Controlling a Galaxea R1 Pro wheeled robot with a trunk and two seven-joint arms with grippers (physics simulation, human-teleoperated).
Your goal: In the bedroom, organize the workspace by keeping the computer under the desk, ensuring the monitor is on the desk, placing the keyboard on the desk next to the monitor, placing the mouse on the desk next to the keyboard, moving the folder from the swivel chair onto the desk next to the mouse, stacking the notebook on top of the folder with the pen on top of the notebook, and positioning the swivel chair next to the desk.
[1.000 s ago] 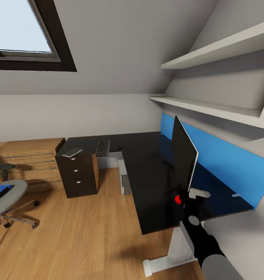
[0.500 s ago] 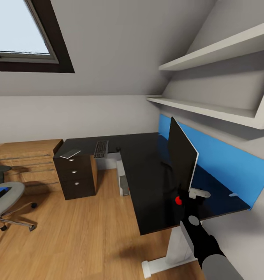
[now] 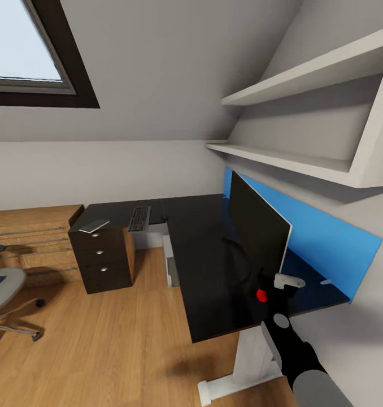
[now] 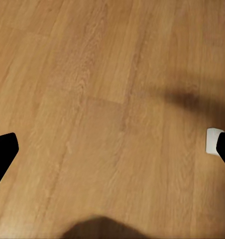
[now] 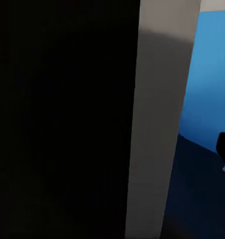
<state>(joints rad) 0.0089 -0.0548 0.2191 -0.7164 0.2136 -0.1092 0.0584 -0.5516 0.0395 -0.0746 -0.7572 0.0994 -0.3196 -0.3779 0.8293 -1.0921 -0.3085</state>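
Monitor (image 3: 258, 232) and keyboard (image 3: 139, 218) on desk (image 3: 208, 265)

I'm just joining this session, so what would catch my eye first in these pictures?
The monitor stands edge-on near the right end of the glossy black desk, in front of a bright blue wall panel. The right gripper sits at the monitor's lower corner by its red dot. The keyboard lies on the desk's far wing.

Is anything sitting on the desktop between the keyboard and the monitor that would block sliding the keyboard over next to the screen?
The mouse does. The keyboard lies on the far wing of the desk, and the black top between it and the monitor looks bare, apart from the mouse just right of the keyboard and the monitor's own stand.
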